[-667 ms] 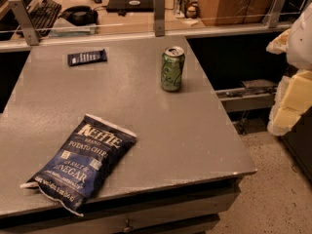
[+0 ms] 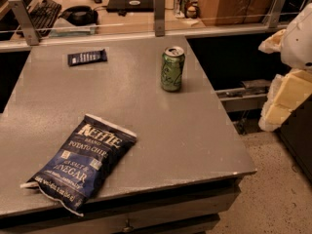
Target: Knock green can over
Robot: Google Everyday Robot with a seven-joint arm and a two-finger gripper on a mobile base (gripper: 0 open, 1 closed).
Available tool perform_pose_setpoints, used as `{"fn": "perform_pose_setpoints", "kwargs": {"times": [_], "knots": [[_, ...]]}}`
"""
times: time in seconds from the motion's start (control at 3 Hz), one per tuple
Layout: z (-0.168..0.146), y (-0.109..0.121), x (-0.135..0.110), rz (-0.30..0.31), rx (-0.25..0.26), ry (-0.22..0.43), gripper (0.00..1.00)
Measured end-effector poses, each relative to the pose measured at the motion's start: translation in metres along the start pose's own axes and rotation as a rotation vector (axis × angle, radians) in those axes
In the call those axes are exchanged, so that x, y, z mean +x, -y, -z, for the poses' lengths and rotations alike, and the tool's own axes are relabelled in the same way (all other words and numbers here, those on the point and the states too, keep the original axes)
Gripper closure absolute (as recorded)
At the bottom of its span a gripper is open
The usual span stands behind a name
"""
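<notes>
the green can [image 2: 172,68] stands up on the table [image 2: 195,130], near its far right side. my gripper [image 2: 286,97] hangs off to the right, past the table edge, well apart from the can. it is spread wide open. a chip bag [image 2: 83,161] lies at the front left.

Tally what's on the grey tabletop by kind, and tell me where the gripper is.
Green can: 1, upright
Blue chip bag: 1, lying flat
Dark flat packet: 1
Total: 3
Gripper: off to the right, apart from the can.
</notes>
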State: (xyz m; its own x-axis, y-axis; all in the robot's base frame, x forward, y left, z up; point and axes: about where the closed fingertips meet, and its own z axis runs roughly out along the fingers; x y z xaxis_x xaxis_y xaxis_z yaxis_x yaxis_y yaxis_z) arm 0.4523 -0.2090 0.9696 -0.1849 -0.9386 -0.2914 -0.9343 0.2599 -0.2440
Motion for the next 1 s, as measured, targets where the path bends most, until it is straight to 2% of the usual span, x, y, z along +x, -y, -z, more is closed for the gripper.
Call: {"fn": "perform_pose_setpoints", "kwargs": {"times": [0.33, 0.67, 1.0], "knots": [[-0.042, 0.023, -0.027, 0.013, -0.029, 0.147, 0.0], [-0.102, 0.052, -0.071, 0.005, -0.058, 0.356, 0.0], [-0.134, 0.069, -0.1, -0.003, -0.053, 0.481, 0.0]]}}
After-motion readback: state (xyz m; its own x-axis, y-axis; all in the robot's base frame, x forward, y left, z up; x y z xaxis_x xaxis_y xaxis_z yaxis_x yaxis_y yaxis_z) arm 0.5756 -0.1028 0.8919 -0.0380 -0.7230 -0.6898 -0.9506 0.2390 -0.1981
